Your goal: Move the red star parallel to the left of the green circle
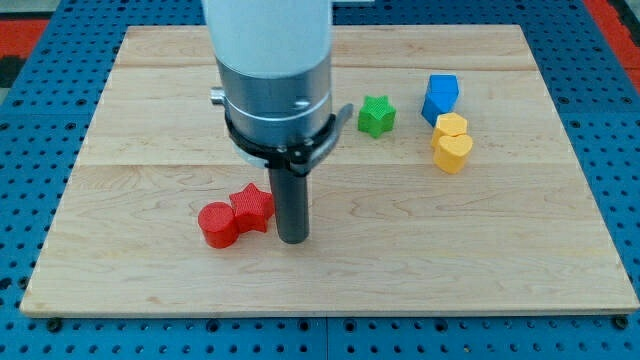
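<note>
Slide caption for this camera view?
My tip sits right of the red star, which touches a red round block.

Bright, even overhead light; soft shadows, sharp focus.

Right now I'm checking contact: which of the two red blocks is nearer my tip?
The red star, just on the view's left of my tip. The red round block lies beyond it, farther left.

On the wooden bench [150,120], the tip [292,240] of the rod sits just to the view's right of the red star [252,206], close beside it. A red round block [217,224] touches the star's left. Well to the star's upper right stand a green star [377,116], a blue block [440,97] and two yellow blocks [451,141].
</note>
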